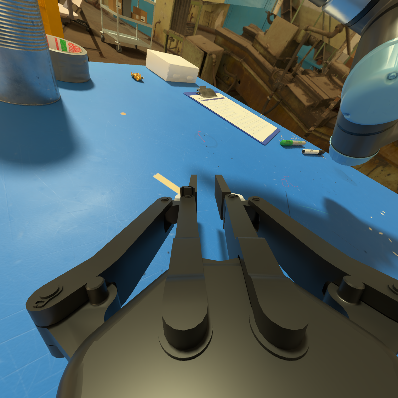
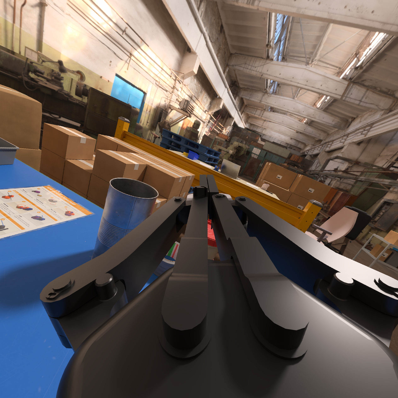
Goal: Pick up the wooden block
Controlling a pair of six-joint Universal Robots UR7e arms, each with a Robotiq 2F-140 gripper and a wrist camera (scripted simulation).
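- Approach step, by the look of it: the left gripper [image 1: 206, 178] hovers low over the blue table [image 1: 107, 150], its fingers parted by only a narrow gap and holding nothing.
- Wooden block [image 1: 165, 182], judged to be the pale tan strip lying flat on the table, sits just at 10 o'clock of the left fingertip, its near end hidden behind that finger; nothing else wood-coloured shows.
- Next move likely calls for wider jaws, a shift toward 10 o'clock and a turn of the wrist so the fingers straddle the strip's narrow width before lowering.
- Risk: the piece looks very thin, so the pads may need to reach almost to the table to catch its edges.
- Right gripper [image 2: 206, 181] points up and away at the hall, fingers pressed together and empty; it plays no visible part.
- Around, in the left wrist view: a metal tube [image 1: 23, 53] and tape roll [image 1: 69, 62] at 10 o'clock, a white box [image 1: 172, 66] at 12, a clipboard [image 1: 232, 114] at 1, a green marker [image 1: 291, 142] and black marker [image 1: 312, 152] at 2.
- None of these lies between gripper and block; the other arm [image 1: 366, 97] stands well apart at 2 o'clock.
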